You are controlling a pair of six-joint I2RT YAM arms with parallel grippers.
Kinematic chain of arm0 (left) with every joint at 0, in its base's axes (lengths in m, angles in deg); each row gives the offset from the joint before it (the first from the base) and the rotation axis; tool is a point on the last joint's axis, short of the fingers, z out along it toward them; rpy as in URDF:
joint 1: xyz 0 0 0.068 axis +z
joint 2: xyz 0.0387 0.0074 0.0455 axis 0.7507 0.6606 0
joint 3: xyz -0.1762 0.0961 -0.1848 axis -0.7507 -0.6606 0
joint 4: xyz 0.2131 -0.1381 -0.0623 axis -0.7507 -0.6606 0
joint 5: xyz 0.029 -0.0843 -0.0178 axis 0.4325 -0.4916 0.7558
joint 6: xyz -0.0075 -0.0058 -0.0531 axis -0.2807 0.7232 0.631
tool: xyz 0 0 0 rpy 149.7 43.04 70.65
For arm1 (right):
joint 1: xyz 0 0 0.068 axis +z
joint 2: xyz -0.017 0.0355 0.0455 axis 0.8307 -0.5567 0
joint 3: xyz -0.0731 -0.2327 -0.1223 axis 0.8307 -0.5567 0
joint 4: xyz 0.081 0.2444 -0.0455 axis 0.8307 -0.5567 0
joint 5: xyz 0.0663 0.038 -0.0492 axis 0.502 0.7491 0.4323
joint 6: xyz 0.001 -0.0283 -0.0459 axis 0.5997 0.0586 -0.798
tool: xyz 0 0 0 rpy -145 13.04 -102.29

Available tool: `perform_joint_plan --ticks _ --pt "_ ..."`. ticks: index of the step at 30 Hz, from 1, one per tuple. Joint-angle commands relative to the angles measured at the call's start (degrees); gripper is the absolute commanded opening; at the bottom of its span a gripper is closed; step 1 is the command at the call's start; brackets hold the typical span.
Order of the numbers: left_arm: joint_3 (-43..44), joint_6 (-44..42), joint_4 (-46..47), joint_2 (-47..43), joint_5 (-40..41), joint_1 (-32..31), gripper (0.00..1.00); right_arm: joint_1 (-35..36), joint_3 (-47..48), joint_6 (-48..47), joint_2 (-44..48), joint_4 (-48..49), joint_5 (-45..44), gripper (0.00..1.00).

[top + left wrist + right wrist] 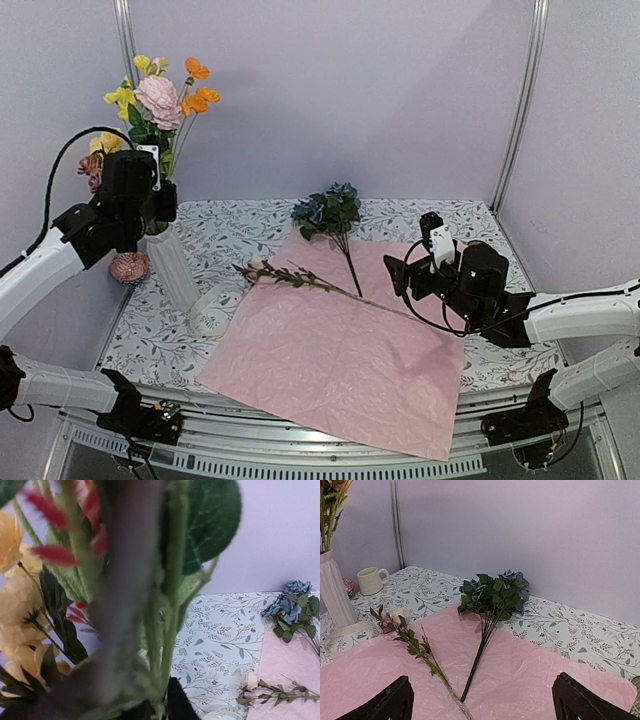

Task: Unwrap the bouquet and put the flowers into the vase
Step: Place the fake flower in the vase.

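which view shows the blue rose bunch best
The right wrist view: the bunch of blue artificial roses on dark green stems lies whole and close, blooms to stem ends. The top external view shows it whole but small; the left wrist view catches mainly its blooms at the right edge.

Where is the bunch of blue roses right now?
In the top view the blue roses lie at the far edge of the pink wrapping paper, mid-table, just behind the thin budded sprig.

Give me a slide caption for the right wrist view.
On unfolded pink wrapping paper lie a blue rose bunch and a budded sprig; white vase at far left.
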Motion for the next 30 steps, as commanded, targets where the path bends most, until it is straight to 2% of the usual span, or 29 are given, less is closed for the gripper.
perform_joint_plan --ticks 1,3,7,17,24,30 --pt "1.30 3.44 -4.29 0.65 0.99 0.69 0.28 -0.04 -0.66 0.26 0.53 1.51 0.75 0.99" --pt "1.91 3.93 -4.85 0.52 1.14 0.69 0.43 0.03 -0.66 0.26 0.51 1.46 0.75 0.99" --pt "4.17 4.24 -6.84 0.39 0.10 0.70 0.55 -0.05 -0.60 0.26 0.35 1.49 0.70 0.99" --pt "7.69 8.45 -14.43 1.49 -5.39 0.69 0.74 -0.05 -0.15 0.17 -0.80 1.47 1.01 0.99" --pt "9.07 13.10 -19.21 -0.13 -9.31 0.69 0.91 0.01 -0.14 0.17 -0.78 1.45 1.04 0.99" --pt "7.32 16.04 -21.66 -2.74 -12.91 0.69 0.94 -0.02 -0.13 0.39 -0.81 1.47 1.19 0.99"
